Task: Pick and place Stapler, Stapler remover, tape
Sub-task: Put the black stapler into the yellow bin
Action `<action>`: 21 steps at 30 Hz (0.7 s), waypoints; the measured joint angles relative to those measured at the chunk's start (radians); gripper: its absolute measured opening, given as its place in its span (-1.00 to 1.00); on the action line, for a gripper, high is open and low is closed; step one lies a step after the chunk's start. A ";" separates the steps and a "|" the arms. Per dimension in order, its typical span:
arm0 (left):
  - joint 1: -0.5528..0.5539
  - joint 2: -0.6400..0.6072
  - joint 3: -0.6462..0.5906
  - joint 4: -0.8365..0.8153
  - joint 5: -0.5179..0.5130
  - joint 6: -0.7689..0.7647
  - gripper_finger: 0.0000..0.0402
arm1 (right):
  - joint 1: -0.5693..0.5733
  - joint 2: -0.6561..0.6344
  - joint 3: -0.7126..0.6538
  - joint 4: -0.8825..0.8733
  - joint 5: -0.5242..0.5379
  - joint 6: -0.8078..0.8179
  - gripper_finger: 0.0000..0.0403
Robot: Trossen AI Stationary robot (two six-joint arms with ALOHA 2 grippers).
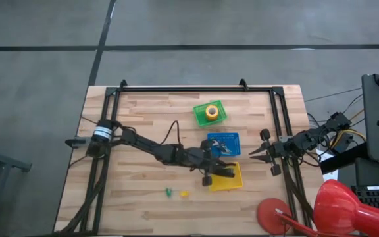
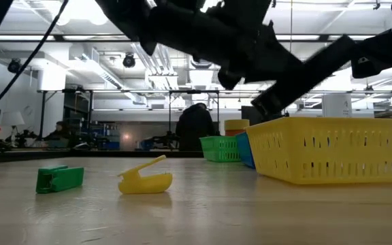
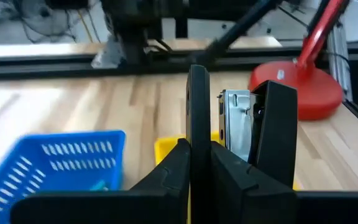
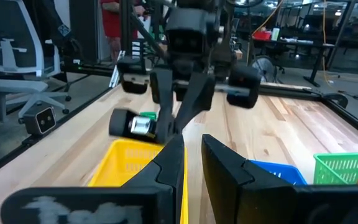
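High view: we're seeing the left gripper [image 1: 221, 172] clamping the stapler [image 3: 253, 127] over the yellow basket [image 1: 232, 185] at 5 o'clock — rigid, weighty, metal-slick, best pinched mid-body.

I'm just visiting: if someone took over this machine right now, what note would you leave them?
Left claw: shut on the stapler, held over the yellow basket.
Right claw: waiting at the table's right edge.
Tape: already in the green basket.
Blue basket: holds a small item, perhaps the stapler remover; too small to tell.
To do: release the stapler into the yellow basket.
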 joint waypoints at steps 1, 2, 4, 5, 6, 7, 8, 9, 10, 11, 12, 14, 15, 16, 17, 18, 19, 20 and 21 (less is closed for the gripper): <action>0.005 0.006 0.000 -0.001 0.010 -0.006 -0.76 | 0.000 0.000 0.000 0.000 -0.001 0.001 -0.74; 0.007 0.010 0.000 -0.005 0.019 -0.019 -0.76 | 0.000 0.000 0.000 -0.001 0.000 0.000 -0.74; 0.015 0.019 -0.001 -0.007 0.048 -0.041 -0.76 | 0.000 0.000 0.000 -0.001 0.000 0.000 -0.74; 0.017 0.021 -0.001 -0.007 0.061 -0.046 -0.75 | 0.000 0.000 0.000 0.000 0.000 0.001 -0.74; 0.018 0.023 -0.001 -0.009 0.068 -0.047 -0.74 | 0.000 0.000 0.000 0.000 0.000 0.001 -0.74; 0.018 0.027 -0.001 -0.008 0.068 -0.048 -0.73 | 0.000 0.000 0.000 0.000 0.000 0.000 -0.74; 0.019 0.032 -0.001 -0.006 0.068 -0.048 -0.72 | 0.000 0.000 0.000 -0.001 0.000 -0.001 -0.74; 0.018 0.034 -0.001 -0.005 0.069 -0.048 -0.71 | 0.000 0.000 0.000 0.000 0.000 0.000 -0.74; 0.018 0.035 -0.001 -0.009 0.070 -0.048 -0.70 | 0.000 0.000 0.000 -0.001 0.000 0.001 -0.74; 0.018 0.036 -0.001 -0.015 0.070 -0.047 -0.70 | 0.000 0.000 0.000 -0.001 0.000 0.001 -0.74; 0.018 0.036 0.000 -0.015 0.070 -0.046 -0.70 | 0.000 0.000 0.000 -0.001 0.000 -0.001 -0.74; 0.018 0.036 0.002 -0.015 0.070 -0.046 -0.71 | 0.000 0.001 0.000 -0.001 0.000 0.001 -0.74; 0.018 0.036 0.002 -0.017 0.070 -0.047 -0.72 | 0.000 0.001 0.000 0.000 0.000 0.001 -0.74; 0.018 0.037 0.002 -0.020 0.072 -0.047 -0.72 | 0.000 0.001 0.000 -0.001 0.000 0.000 -0.74; 0.018 0.038 0.002 -0.022 0.075 -0.047 -0.72 | 0.000 0.001 0.000 -0.001 0.000 -0.001 -0.74; 0.019 0.038 0.002 -0.022 0.084 -0.047 -0.72 | 0.000 0.001 0.000 -0.001 0.000 -0.001 -0.74; 0.019 0.038 0.002 -0.022 0.092 -0.048 -0.72 | 0.000 0.001 0.000 -0.001 0.000 0.000 -0.74; 0.019 0.038 0.002 -0.020 0.096 -0.050 -0.71 | 0.000 0.001 0.000 0.000 0.000 0.001 -0.74; 0.019 0.038 0.002 -0.019 0.105 -0.054 -0.70 | 0.000 0.001 0.000 0.000 0.000 0.001 -0.74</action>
